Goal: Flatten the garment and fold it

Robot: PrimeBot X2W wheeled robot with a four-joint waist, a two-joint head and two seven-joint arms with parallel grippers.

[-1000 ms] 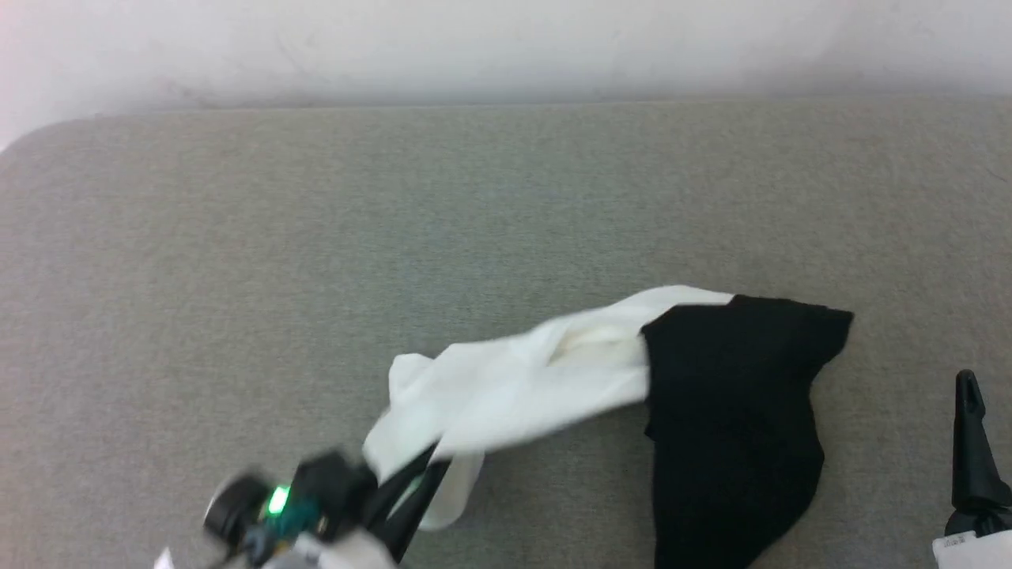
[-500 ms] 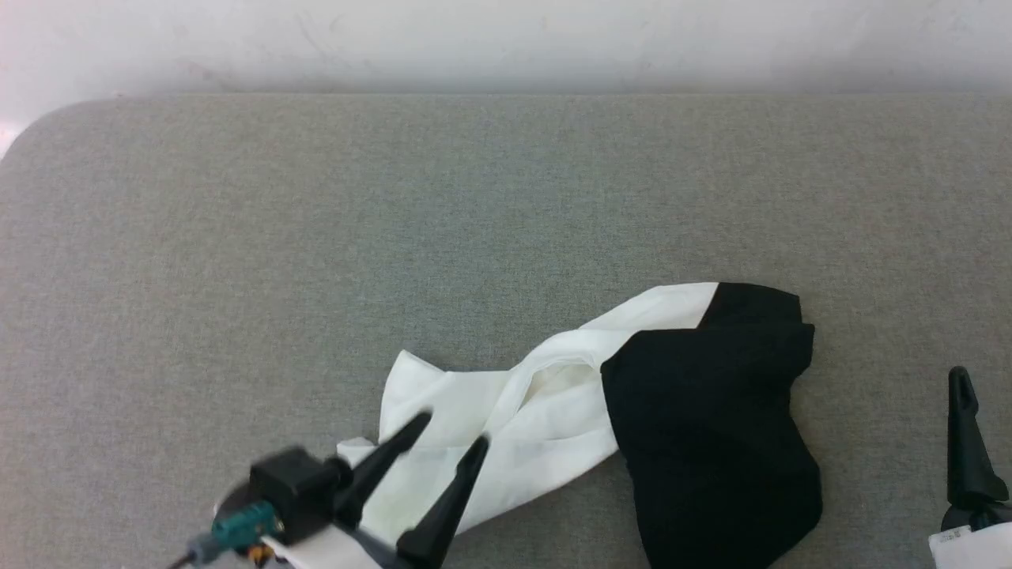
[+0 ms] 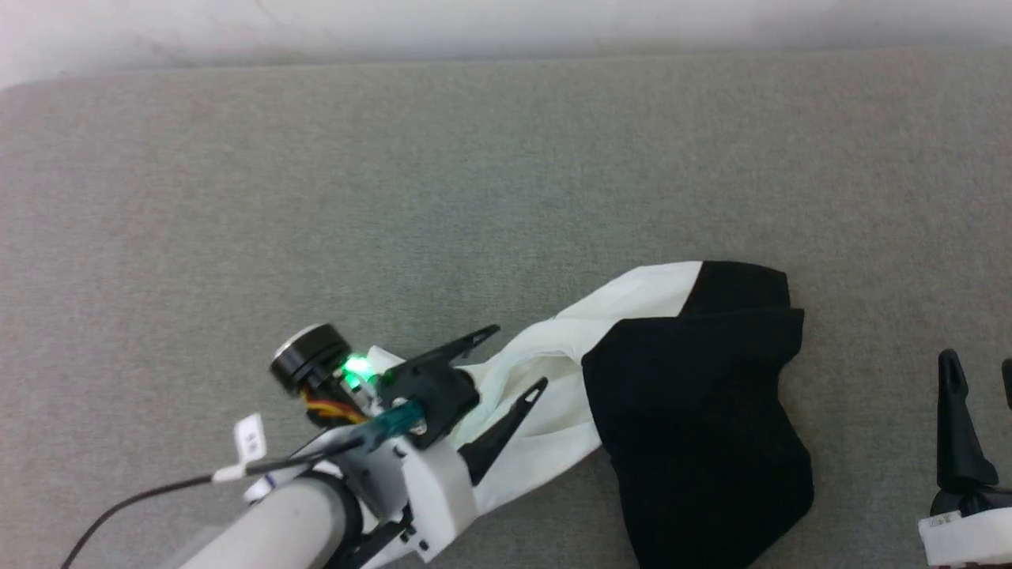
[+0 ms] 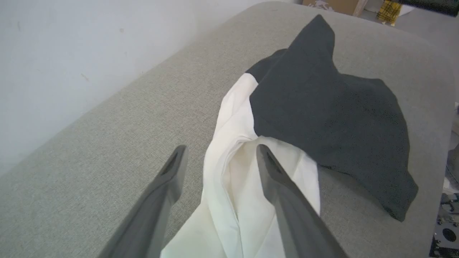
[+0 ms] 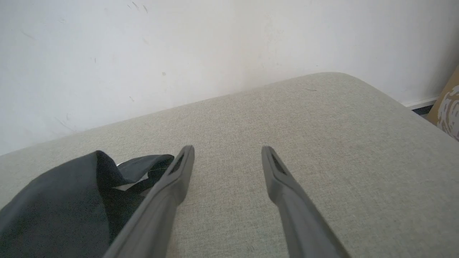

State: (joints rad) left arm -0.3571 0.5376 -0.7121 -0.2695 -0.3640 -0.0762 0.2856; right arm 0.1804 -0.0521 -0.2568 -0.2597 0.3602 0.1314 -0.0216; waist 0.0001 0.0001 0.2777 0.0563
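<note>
Okay, you've let go. A second ago your left gripper (image 3: 519, 357) was pinched shut on the white end of the garment (image 3: 632, 387), pulling it out to the robot's left. Now its jaws are spread wide and hold nothing. In the left wrist view the white cloth runs up between the two fingers (image 4: 172, 172), and you can't tell from here whether they brush it. The head camera has shifted too, so don't read that as the shirt sliding.

So where's the shirt? It's on the grey cushion (image 3: 474, 174), right of centre and towards the robot. The white half is twisted into a rope, and the black half is doubled over itself at the robot's right. No printed graphic is showing.

Your right gripper (image 3: 978, 365) is also wide open and empty. It sits just off the black edge, apart from it.

That pull stretched the shirt out but didn't flatten it, so you're early in the job. My read is that you'll want fresh grips on two real corners or on the hem. The bunched white roll could simply drag along again.
</note>
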